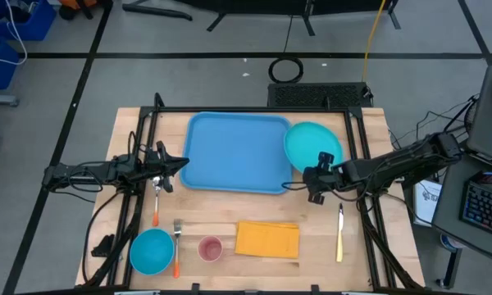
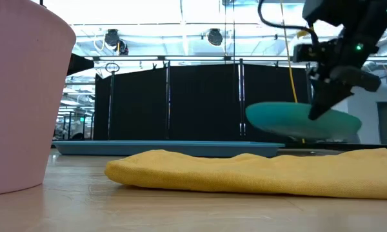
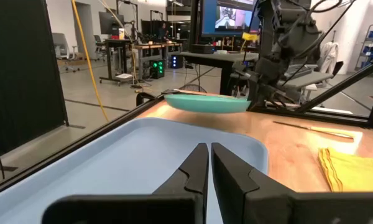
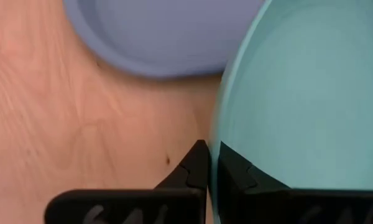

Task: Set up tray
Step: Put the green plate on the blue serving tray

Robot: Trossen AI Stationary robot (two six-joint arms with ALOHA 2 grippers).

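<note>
Wooden table (image 1: 369, 246), high view: tray (image 1: 230, 152) at centre-rear, long axis 9-to-3. Right gripper (image 1: 316, 182), clamped on lifted teal plate (image 1: 312, 143), at tray's 3 o'clock; left gripper (image 1: 166, 164), closed empty, at 9.

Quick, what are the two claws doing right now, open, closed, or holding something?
Left gripper: closed, holding nothing, at the tray's left edge.
Right gripper: closed on the rim of the teal plate, lifted off the table.

Tray (image 1: 230, 152) bare; plate (image 1: 312, 143) overhanging edge
</note>
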